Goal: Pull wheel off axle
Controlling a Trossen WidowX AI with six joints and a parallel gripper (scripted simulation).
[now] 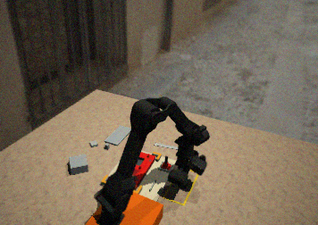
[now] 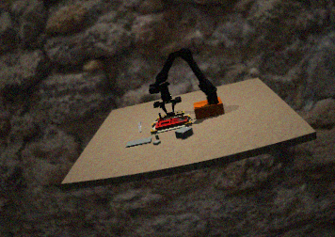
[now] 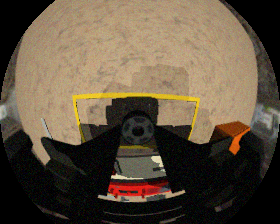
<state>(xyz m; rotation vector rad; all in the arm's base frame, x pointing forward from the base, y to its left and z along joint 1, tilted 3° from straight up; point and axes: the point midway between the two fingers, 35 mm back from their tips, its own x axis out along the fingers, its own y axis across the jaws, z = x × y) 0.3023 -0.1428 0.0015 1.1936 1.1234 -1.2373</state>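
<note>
The dark round wheel (image 3: 137, 123) is between the fingers of my gripper (image 1: 178, 187) (image 2: 167, 113) (image 3: 137, 128), which is shut on it. In the wrist view the wheel faces the camera, over the near part of the marked area, a yellow outline (image 1: 191, 189) (image 3: 170, 97). The gripper is low over the table; whether the wheel touches the table is hidden. The upright axle (image 1: 166, 161) stands bare on a small red base, beside the gripper in the top view; the arm hides it in the wrist view.
A pale board with a red part (image 1: 143, 166) (image 2: 171, 122) (image 3: 140, 189) lies beside the marked area. A grey box (image 1: 78, 164) (image 2: 183, 133), a flat grey plate (image 1: 118, 135) (image 2: 138, 143) and a thin pale strip (image 1: 165, 145) (image 2: 140, 127) lie around it. The orange block (image 1: 140, 211) (image 2: 208, 109) is under the arm's base.
</note>
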